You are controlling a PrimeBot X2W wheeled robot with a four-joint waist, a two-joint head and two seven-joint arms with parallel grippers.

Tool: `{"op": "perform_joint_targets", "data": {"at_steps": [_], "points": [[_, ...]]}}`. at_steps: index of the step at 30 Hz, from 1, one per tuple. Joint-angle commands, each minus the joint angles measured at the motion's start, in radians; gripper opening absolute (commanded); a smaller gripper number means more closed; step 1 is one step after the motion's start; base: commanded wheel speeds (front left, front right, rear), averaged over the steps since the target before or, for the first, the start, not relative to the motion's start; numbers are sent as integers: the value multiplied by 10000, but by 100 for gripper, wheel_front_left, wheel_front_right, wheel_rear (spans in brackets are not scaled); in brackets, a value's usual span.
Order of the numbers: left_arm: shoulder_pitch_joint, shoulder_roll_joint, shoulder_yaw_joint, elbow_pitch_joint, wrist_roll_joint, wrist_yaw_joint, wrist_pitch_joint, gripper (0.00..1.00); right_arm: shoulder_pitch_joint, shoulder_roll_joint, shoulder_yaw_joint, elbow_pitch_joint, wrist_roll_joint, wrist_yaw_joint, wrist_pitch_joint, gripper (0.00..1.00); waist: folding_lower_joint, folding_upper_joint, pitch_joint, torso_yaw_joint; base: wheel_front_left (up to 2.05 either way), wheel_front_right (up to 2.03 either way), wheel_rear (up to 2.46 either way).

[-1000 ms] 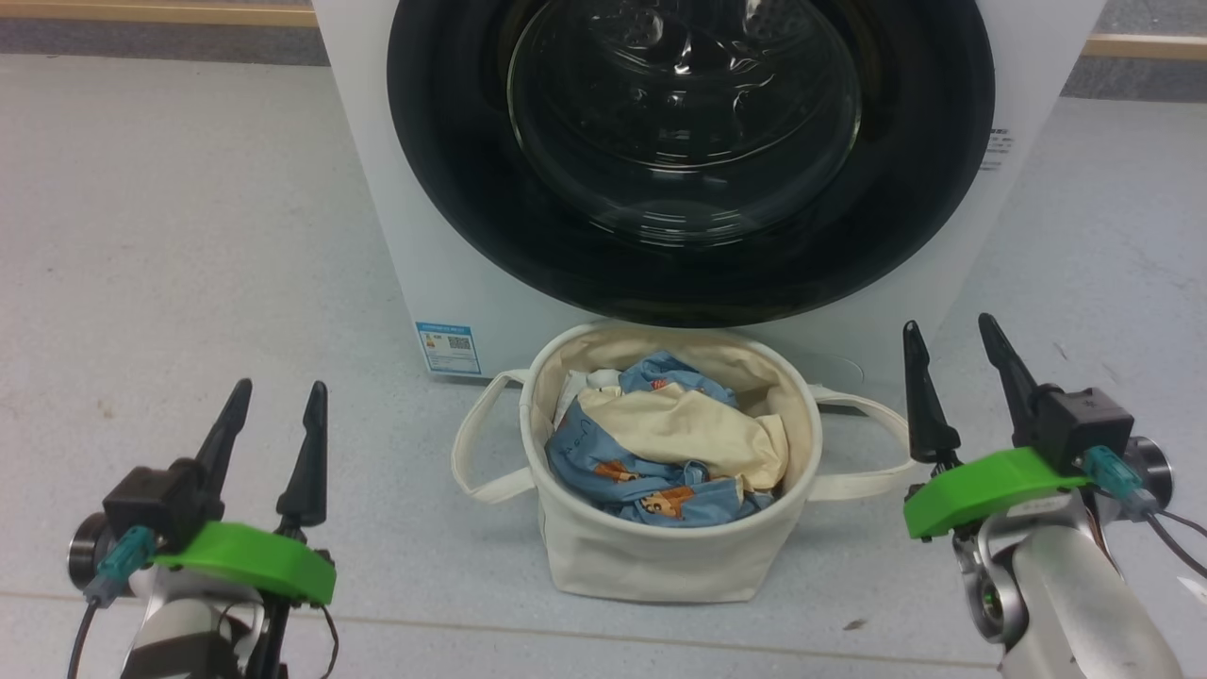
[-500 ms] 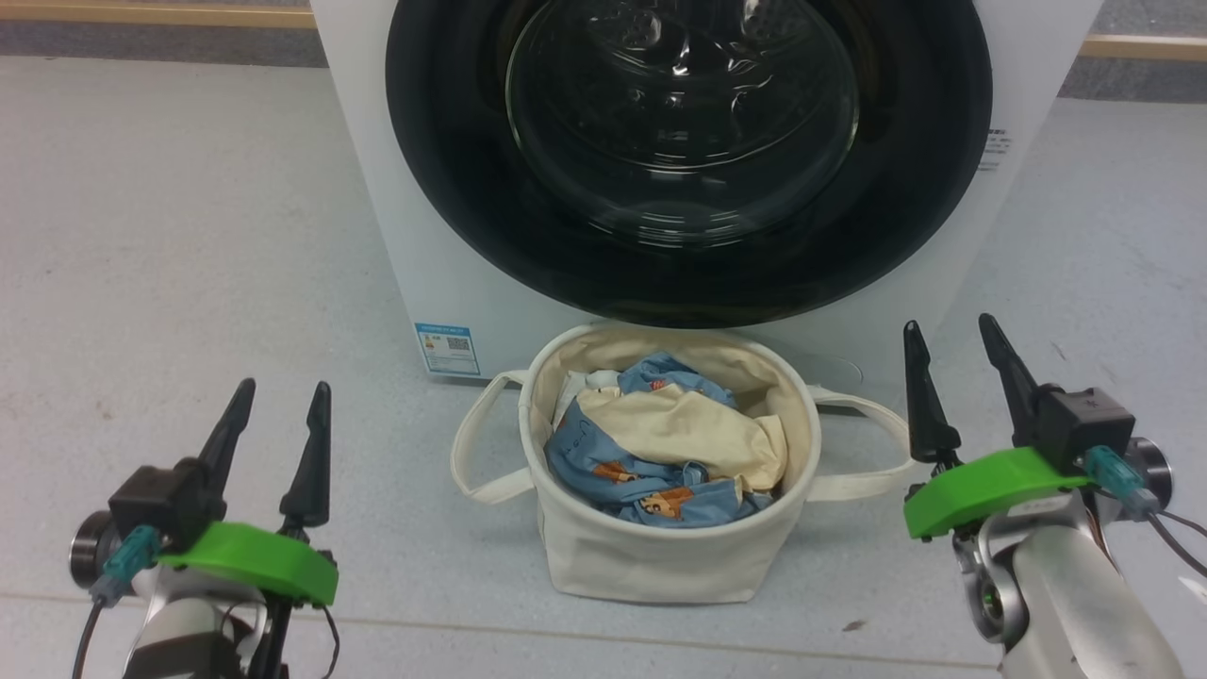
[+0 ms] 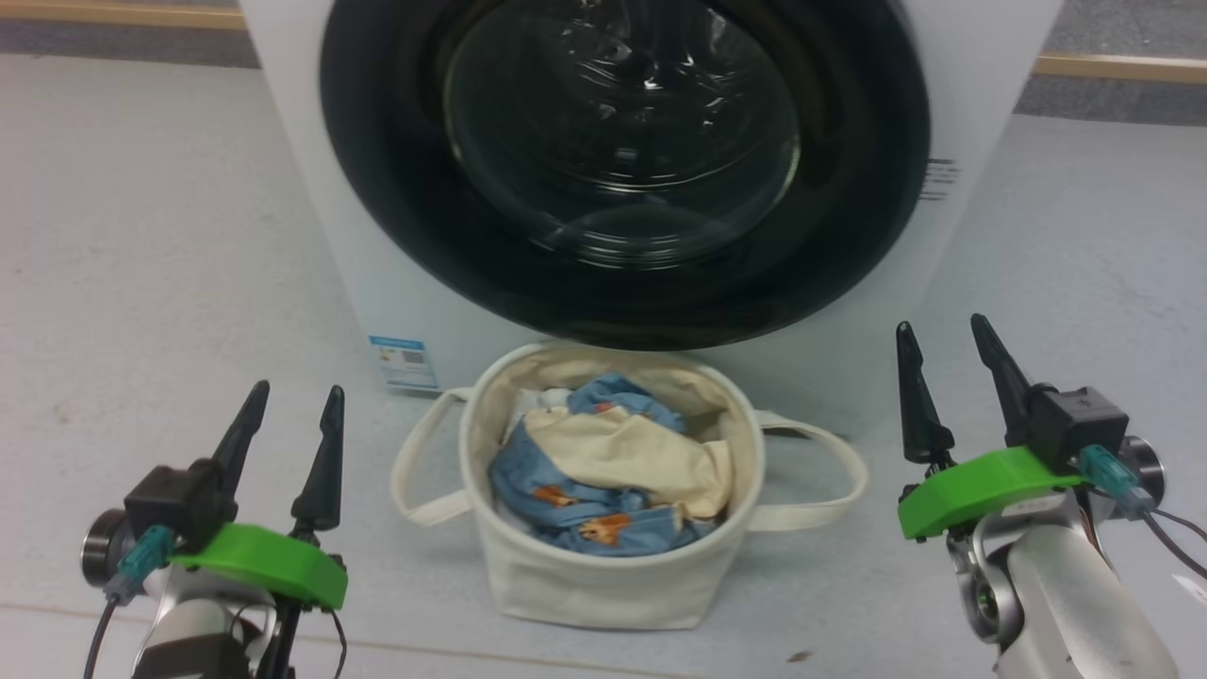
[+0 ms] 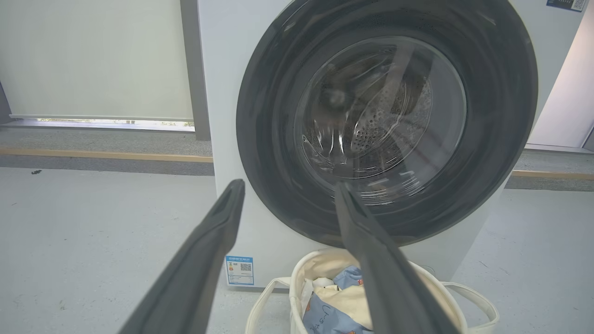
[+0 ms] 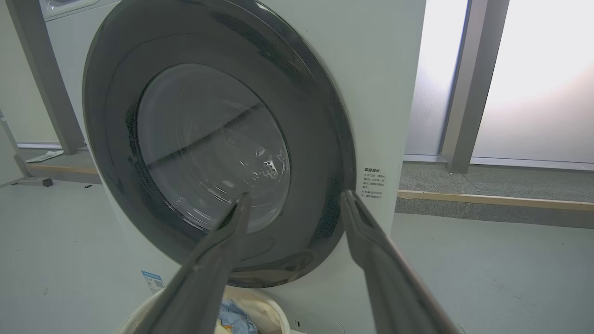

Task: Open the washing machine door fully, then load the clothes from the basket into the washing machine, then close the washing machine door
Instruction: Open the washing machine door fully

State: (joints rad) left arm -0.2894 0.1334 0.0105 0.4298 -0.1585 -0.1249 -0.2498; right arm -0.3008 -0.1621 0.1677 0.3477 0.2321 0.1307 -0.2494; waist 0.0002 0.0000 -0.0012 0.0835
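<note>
The white washing machine (image 3: 302, 179) stands straight ahead, its round black-rimmed door (image 3: 622, 170) shut flat against the front, glass bowl at its centre. On the floor below the door sits the cream basket (image 3: 603, 585) holding the clothes (image 3: 603, 471): blue bear-print fabric under a cream-yellow garment. My left gripper (image 3: 297, 396) hangs open at the lower left, well clear of the basket. At the lower right my right gripper (image 3: 943, 325) is open too, empty, beside the basket's handle (image 3: 830, 471). The left wrist view faces the door (image 4: 385, 120) and basket (image 4: 297, 283); the right wrist view faces the door (image 5: 218, 148).
Grey floor (image 3: 141, 264) spreads to both sides of the machine. A blue label (image 3: 404, 362) sits low on the machine's front. A wooden skirting strip (image 3: 1122, 66) runs along the far wall, with frosted windows (image 5: 533, 79) behind.
The whole head view has shifted, so machine and basket now sit further left and slightly lower in it. Both grippers stay open and empty in much the same spots.
</note>
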Motion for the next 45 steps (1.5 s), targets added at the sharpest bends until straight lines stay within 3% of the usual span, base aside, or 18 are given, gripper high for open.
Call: {"op": "perform_joint_targets", "data": {"at_steps": [1,20,45], "points": [[-422,275,262,-260,102,-56,-120,100,-348,-53,204,-269,34,0,-124,100,-2,0,-4,-16,126,121,-246],[-364,325,-122,-230,-287,-57,-120,100,-251,22,222,-251,84,0,-124,100,-2,0,3,-233,101,108,-209],[-266,197,30,-486,-152,-57,-120,100,-189,236,-273,-139,-23,0,-124,100,-2,0,140,-162,6,6,-12]]}}
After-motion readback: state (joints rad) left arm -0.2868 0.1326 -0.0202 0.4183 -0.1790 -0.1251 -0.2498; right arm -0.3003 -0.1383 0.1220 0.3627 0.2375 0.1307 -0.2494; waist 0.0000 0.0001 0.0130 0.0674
